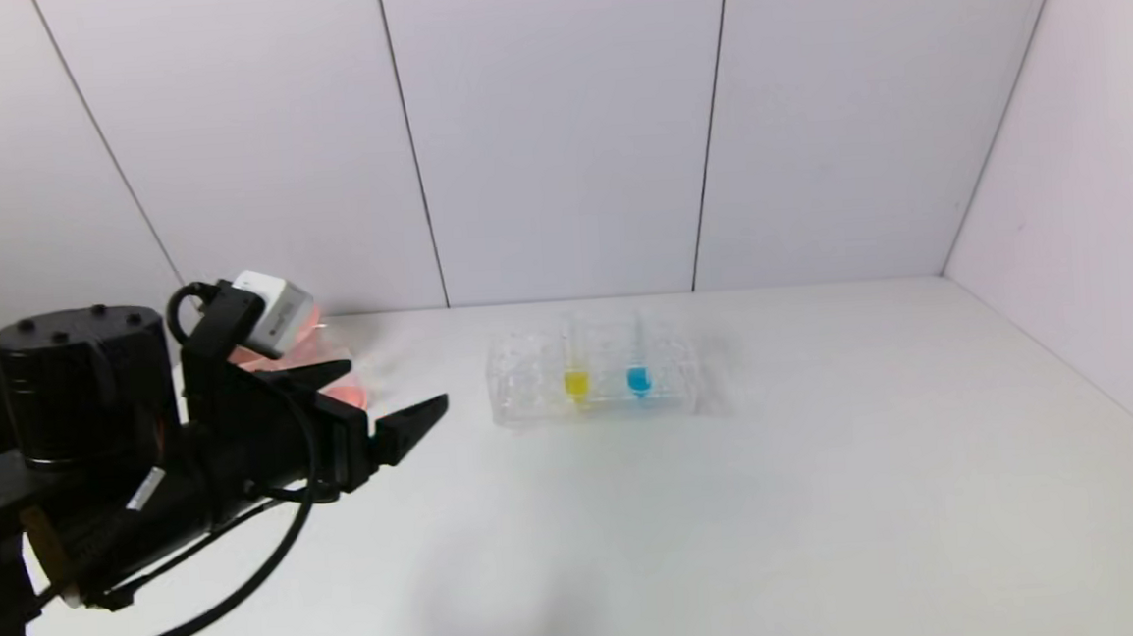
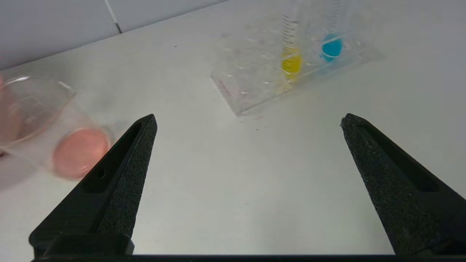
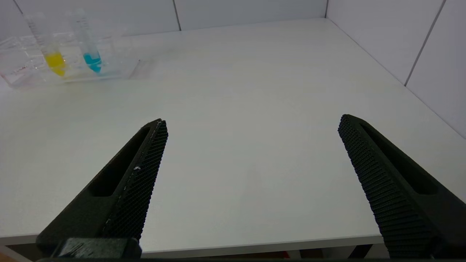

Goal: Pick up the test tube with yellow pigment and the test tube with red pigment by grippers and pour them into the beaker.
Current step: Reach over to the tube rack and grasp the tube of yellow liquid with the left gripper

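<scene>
While your left gripper [image 1: 390, 403] is well above the counter [image 1: 735, 504] with its jaws spread wide and nothing between them, the task looks roughly half done. The beaker [image 2: 54, 145] stands upright just beside that gripper, and the wrist view shows pinkish-red liquid pooled in it, so you can judge that the red pigment has probably gone in. A pink shape touches the beaker from behind; you cannot tell what it is. No test tube with red pigment shows in any view, so you cannot say where it ended up.

What remains is the yellow pour. The test tube with yellow pigment [image 1: 575, 376] stands upright in the clear rack [image 1: 532, 399], near the middle of the counter, with the blue tube [image 1: 638, 373] just beside it on the far side from your left arm. The rack is well apart from the beaker.

Your right gripper [image 3: 251, 125] is parked off the near counter edge, jaws wide apart and empty. You have yet to lift the yellow tube, carry it across and tip it.
</scene>
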